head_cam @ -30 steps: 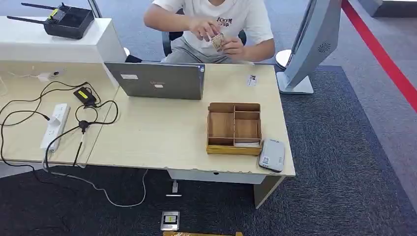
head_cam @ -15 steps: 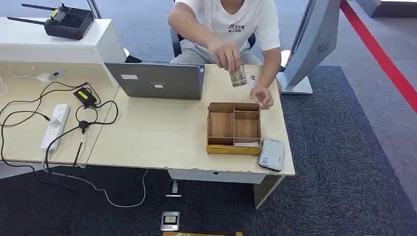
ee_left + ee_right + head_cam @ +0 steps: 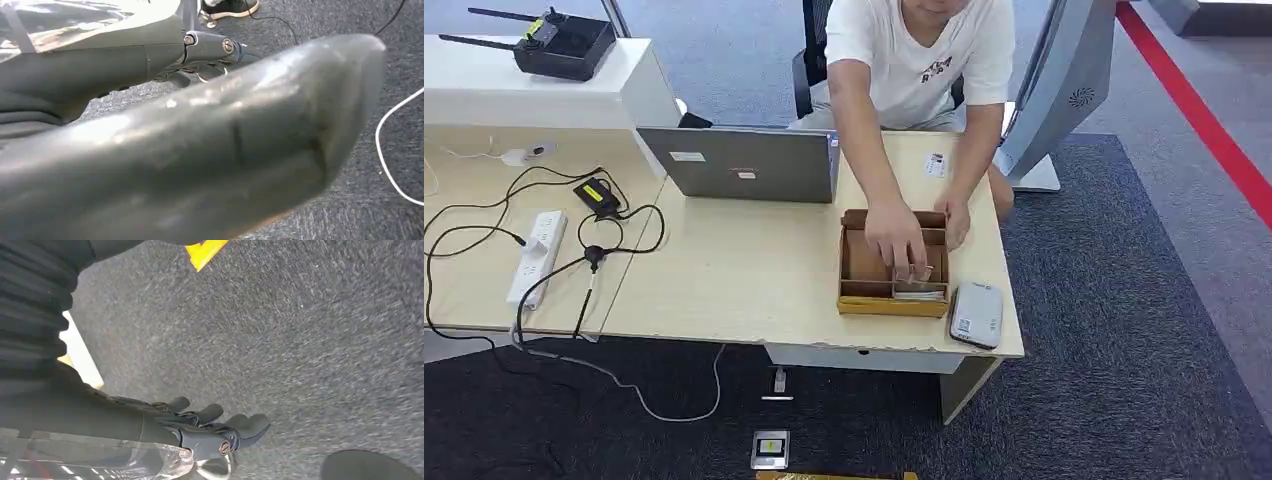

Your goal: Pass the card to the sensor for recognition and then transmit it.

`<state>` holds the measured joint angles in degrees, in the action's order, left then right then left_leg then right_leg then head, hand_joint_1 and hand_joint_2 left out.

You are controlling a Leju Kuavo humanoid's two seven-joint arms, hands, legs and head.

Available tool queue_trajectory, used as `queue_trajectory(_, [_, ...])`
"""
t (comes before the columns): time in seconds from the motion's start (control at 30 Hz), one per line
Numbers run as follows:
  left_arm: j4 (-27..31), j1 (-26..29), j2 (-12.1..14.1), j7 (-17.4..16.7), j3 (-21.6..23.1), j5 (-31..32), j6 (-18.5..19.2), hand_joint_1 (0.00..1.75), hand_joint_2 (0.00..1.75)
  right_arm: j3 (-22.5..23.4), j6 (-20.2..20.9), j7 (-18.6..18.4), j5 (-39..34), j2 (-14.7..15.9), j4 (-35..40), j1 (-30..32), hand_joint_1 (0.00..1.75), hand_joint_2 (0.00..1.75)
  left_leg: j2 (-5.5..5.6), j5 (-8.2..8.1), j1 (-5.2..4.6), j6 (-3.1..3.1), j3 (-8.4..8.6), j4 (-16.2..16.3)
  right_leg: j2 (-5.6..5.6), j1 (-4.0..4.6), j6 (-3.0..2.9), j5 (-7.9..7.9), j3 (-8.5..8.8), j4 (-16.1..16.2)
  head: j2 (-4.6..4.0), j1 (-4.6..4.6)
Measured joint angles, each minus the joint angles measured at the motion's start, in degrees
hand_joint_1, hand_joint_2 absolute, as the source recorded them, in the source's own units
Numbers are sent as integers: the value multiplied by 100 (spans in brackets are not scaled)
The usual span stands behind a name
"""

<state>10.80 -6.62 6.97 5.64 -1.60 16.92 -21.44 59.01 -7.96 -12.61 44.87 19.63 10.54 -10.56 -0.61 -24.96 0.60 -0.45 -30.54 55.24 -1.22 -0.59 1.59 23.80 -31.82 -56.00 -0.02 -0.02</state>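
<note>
On the light wood desk (image 3: 724,270), toward its right end, you have a brown wooden divided tray (image 3: 864,290); take it as your reference for every item below.

- Person: seated behind the desk in a white T-shirt. One of the person's hands (image 3: 896,235) reaches down into the tray's compartments, over its right half; the other (image 3: 954,220) rests at the tray's far right corner.
- Cards (image 3: 919,292): a thin pale stack lies in the tray's near right compartment, just under the reaching fingers. You cannot tell whether those fingers touch it.
- Small card (image 3: 936,164): flat on the desk beyond the tray, near the far edge and well apart from it.
- Sensor (image 3: 977,315): a grey, rounded reader, just beside the tray's near right corner, at the desk's front edge.
- Laptop (image 3: 744,165): grey, lid toward you, left of the tray and further back.
- Power strip (image 3: 536,255) and black cables (image 3: 614,235): well to the tray's left.
- Black device with antennas (image 3: 559,42): on a white stand far behind and left of the tray.
- Grey kiosk (image 3: 1064,80): on the carpet, behind and right of the tray.

Robot hands, both away from the tray:
- Right hand (image 3: 200,427): hanging over dark grey carpet, dark fingers apart and lightly curved, holding nothing.
- Left hand (image 3: 200,52): mostly hidden behind a blurred grey cover; you cannot tell how its fingers lie.
</note>
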Motion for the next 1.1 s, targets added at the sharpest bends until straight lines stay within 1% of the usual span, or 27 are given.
queue_trajectory(0.13, [0, -8, 2, 0, 0, 7, 2, 0, 0, -11, 26, 81, 31, -44, 0, 1, 0, 175, 0, 0, 0, 0, 0, 0, 0, 0, 0, 0, 0, 0, 0, 0])
queue_trajectory(0.37, [0, -14, 18, 28, 0, 7, 2, 0, 0, -63, 53, 98, 79, -103, 0, 1, 0, 175, 0, 0, 0, 0, 0, 0, 0, -1, 0, 0, 0, 0, 0, 0])
queue_trajectory(0.57, [0, -16, 28, 103, 0, -26, -13, 0, 0, -142, 107, 98, 105, -109, 0, 2, 0, 175, 0, 0, 0, 0, 0, 0, 0, 0, 0, 0, 0, 0, 0, 0])
queue_trajectory(0.83, [0, -18, 33, 120, 0, -52, -59, 0, 0, -151, 208, 74, 120, -114, 0, 4, 0, 175, 0, 0, -1, 0, 0, 0, 0, -1, 0, 0, 0, 0, 0, 2])
queue_trajectory(1.1, [0, -23, 112, 142, 0, -15, -57, 0, 0, -166, 232, 160, 125, -118, 0, 4, 0, 175, 0, 0, 0, 0, 0, 0, 0, 0, 0, 0, -1, 0, 0, 2])
